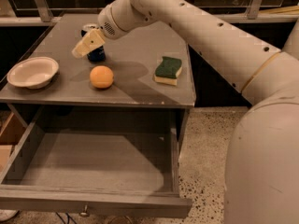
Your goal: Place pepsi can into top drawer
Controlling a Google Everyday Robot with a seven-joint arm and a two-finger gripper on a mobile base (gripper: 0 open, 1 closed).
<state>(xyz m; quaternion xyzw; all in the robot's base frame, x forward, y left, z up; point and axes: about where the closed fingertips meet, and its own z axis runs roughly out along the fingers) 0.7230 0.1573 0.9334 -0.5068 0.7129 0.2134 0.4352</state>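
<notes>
The pepsi can (96,54) is dark blue and stands upright on the grey tabletop (135,85), at the back left. My gripper (89,42) is right at the can, coming from the upper right, and covers most of its upper half. The top drawer (93,164) is pulled wide open below the tabletop. Its grey floor is bare and a small metal knob (84,213) sits on its front.
An orange (101,76) lies just in front of the can. A white bowl (32,71) sits at the table's left edge. A green and yellow sponge (167,70) lies at the right. My arm (210,36) spans the right side. A cardboard box (9,129) stands at the left.
</notes>
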